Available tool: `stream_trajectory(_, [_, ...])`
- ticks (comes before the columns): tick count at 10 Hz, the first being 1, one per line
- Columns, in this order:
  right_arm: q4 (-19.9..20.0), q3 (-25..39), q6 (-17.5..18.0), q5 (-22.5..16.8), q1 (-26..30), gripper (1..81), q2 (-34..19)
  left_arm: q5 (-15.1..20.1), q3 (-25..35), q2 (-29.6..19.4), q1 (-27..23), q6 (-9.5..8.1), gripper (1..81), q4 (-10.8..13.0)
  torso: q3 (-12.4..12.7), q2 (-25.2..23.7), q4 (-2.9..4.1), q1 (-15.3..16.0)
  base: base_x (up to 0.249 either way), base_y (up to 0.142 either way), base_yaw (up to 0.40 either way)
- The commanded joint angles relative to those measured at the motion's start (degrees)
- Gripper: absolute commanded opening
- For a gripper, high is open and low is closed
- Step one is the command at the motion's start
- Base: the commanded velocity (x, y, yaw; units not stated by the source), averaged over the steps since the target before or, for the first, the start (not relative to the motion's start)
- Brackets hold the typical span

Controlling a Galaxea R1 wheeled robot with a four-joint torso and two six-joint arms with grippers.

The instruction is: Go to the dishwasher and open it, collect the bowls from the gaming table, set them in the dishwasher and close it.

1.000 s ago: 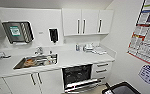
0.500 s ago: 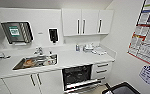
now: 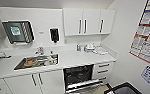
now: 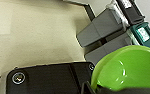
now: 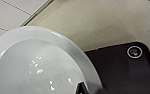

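Two bowls fill my wrist views, one to each arm. I see neither arm itself, so I can't give the pose beyond both wrist cameras looking down at pale floor. Close against the left wrist camera sits the green bowl (image 4: pixel 127 68), its hollow turned toward the lens and its lower rim meeting a dark part of the robot. Whether the left hand is clamped on it I cannot tell. Beyond it, grey bins (image 4: pixel 103 27) stand on the beige floor (image 4: pixel 36 32), with a teal-topped one beside them.

At the right wrist the white bowl (image 5: pixel 38 65) lies just as near, hollow toward the lens, over the same beige floor where it meets white cabinet fronts. The right hand's state I cannot tell either.

Ahead in the head view, the dishwasher (image 3: pixel 78 76) is under the white surface (image 3: pixel 78 58), its steel door (image 3: pixel 84 86) dropped open and the inside dark. Beside it are a sink (image 3: pixel 37 62) with things in it, drawers (image 3: pixel 103 68) and wall cabinets (image 3: pixel 88 21). A dark bin (image 3: pixel 123 89) stands on the floor near the open door.
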Motion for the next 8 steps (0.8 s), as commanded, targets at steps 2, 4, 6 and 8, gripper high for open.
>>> stream_trajectory(2, [-0.81,0.68,0.09,-0.86,3.78,1.0,-0.39,0.84,1.21,-2.17,-3.25,-0.04,1.0,0.4,0.0,0.0,0.0,0.03,0.0,0.0,0.0])
stream_trajectory(4, [-0.81,0.68,0.09,-0.86,3.78,1.0,-0.39,0.32,1.12,-2.26,-3.24,-0.04,1.0,0.4,0.0,0.0,0.0,0.03,0.0,0.0,0.0])
stream_trajectory(6, [-0.81,0.68,0.09,-0.86,3.78,1.0,-0.3,0.14,1.21,-2.17,-3.17,-0.04,1.0,0.4,0.0,0.0,0.0,0.03,0.042,0.0,0.0])
stream_trajectory(8, [-0.81,0.68,0.09,-0.86,3.87,1.0,-0.3,0.14,1.21,-2.26,-3.25,-0.04,1.0,0.4,0.0,-0.04,0.0,0.03,0.095,0.0,0.0])
